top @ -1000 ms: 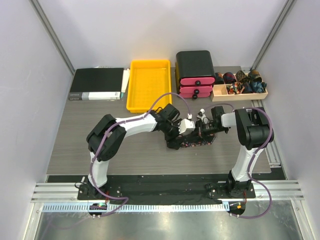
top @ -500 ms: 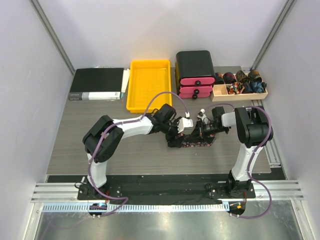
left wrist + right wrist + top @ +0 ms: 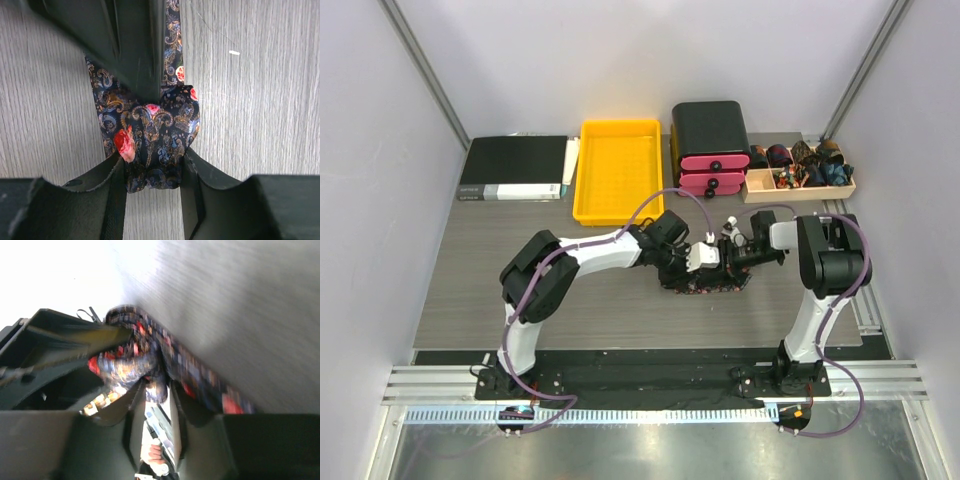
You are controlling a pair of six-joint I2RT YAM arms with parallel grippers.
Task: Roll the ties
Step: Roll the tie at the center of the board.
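Top camera sits high behind the near edge, looking down and away over the whole table (image 3: 480,290) to the far wall. Left wrist camera is right up close, staring straight down on the tie (image 3: 155,145). Right wrist camera, close too and blurred, looks slantwise along the tabletop. All three share that mid-table tie.

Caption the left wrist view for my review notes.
Left gripper pinches the rolled-up part of a dark paisley tie with red flowers, on the gray wood-grain table.
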